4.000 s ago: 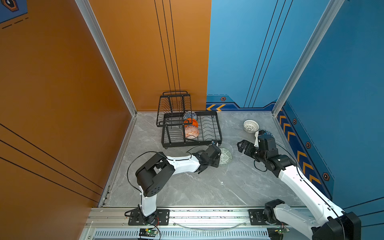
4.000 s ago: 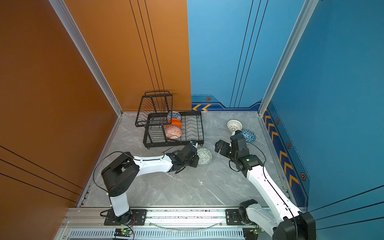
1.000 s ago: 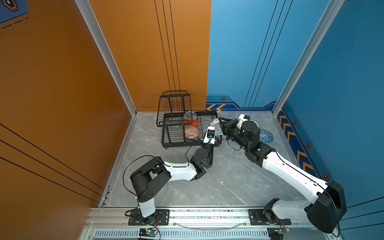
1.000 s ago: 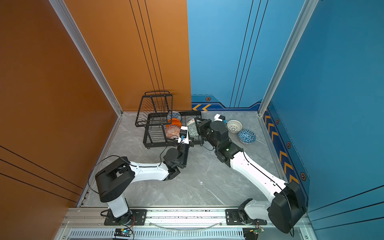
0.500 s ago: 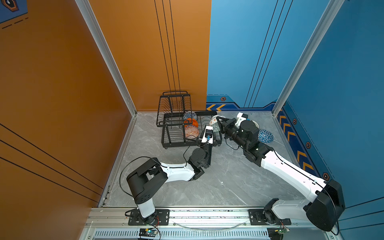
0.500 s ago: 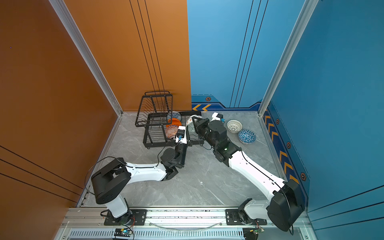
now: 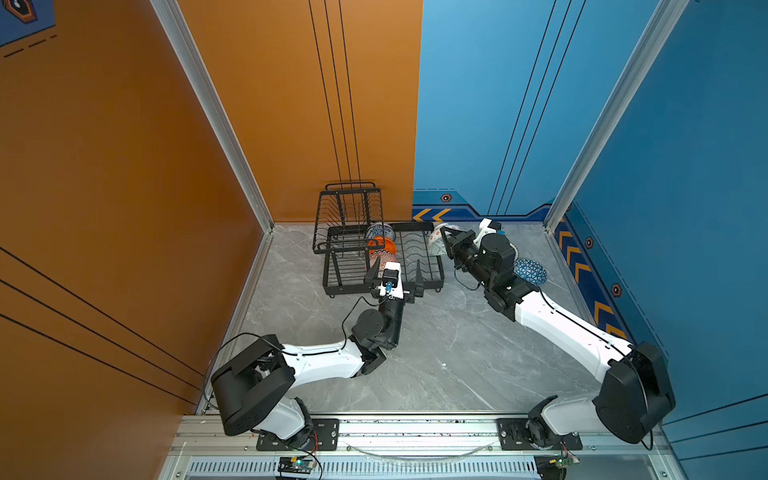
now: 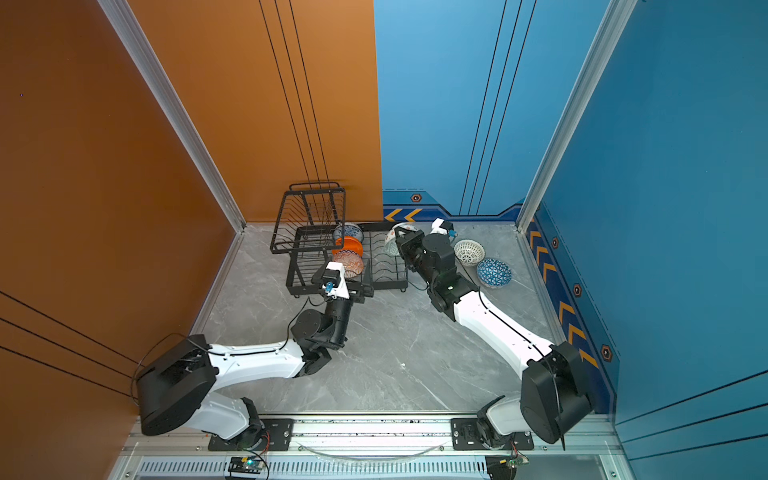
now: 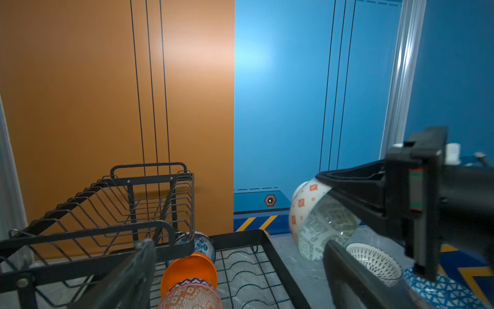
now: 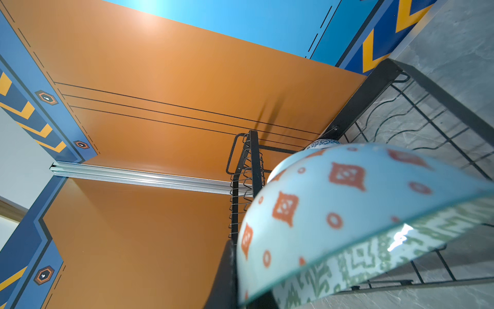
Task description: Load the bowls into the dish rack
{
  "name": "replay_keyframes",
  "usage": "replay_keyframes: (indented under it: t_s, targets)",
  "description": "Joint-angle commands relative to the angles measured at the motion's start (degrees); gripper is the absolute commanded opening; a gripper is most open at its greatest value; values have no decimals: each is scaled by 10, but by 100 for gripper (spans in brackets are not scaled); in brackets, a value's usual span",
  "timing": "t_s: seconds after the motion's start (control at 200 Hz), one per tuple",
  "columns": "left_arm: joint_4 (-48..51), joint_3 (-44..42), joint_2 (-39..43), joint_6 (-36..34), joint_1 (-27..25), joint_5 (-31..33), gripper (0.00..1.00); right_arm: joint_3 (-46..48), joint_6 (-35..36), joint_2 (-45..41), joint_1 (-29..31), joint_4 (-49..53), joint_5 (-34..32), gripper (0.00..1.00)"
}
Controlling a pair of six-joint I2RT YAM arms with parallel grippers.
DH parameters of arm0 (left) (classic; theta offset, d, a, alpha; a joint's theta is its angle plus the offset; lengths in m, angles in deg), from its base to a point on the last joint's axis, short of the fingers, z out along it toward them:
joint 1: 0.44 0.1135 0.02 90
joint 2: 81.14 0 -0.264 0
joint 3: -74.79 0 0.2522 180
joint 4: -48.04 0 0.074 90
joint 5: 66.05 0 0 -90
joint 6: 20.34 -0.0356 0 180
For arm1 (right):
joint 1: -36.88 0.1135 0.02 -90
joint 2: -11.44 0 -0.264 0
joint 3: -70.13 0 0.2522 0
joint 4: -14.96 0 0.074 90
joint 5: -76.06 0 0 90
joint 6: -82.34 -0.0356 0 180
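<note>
- Grey marble-patterned tabletop [image 7: 436, 365]: both top views take in all of it; the wrist views catch only its far end.
- Right arm [image 7: 561, 328] stretches diagonally from its base to the rack's right end; left arm [image 7: 324, 361] is raised high over the table, elbow folded, wrist tipped up at the rack's near edge.
- Black metal wire dish rack [image 7: 411, 225] stands at the far wall, with its raised basket tier on the left and its flat slotted lower tray on the right; on edge in a row in the tray stand a blue-white floral bowl [image 7: 380, 230], a plain glossy orange bowl [image 7: 386, 245] and an orange-white geometric bowl [image 7: 384, 258].
- Pale green patterned bowl [image 9: 328, 227], white with orange motifs outside, is held on edge just beside the tray's right end; the right wrist view shows both its faces close up; it hangs well clear of the table.
- White lattice-patterned bowl [image 8: 469, 252] and blue triangle-patterned bowl [image 8: 493, 273] sit side by side on the table beside the right arm; the lattice one shows whole in a top view and partly in the left wrist view.
- Right gripper [image 9: 324, 184] is clamped tight on the green bowl's rim, one finger outside and one inside; the left wrist view shows this grip from the side.
- Left gripper [image 7: 397, 266] gapes fully and holds nothing; the geometric bowl sits well below its spread fingers [image 9: 139, 267] and apart from both.
</note>
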Motion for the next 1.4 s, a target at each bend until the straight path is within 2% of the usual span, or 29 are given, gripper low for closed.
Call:
replay_keyframes:
  t_s: [0.0,0.105,0.2,0.28,0.425,0.596,0.861,1.141,1.396]
  targets:
    - [213,31,92,107,31,-75,98,-11,17,38,-9,-135,30,0]
    - [373,65,155,189,80,-149,98,-23,15,91,-14,-198,41,0]
    - [496,115,174,235,122,-192,98,-50,10,145,-20,-226,56,0]
    - [549,148,169,239,141,-209,98,-71,4,193,-25,-276,65,0]
    - [623,206,135,258,177,-264,98,-141,-12,276,-34,-294,89,0]
    - [643,258,106,279,222,-323,98,-210,-15,351,-37,-284,92,0]
    - [636,253,102,288,248,-348,98,-288,-36,455,-38,-304,96,0]
    - [628,274,65,314,273,-395,98,-297,-32,489,-43,-334,79,0]
    - [625,297,38,315,273,-406,98,-328,-39,521,-49,-333,82,0]
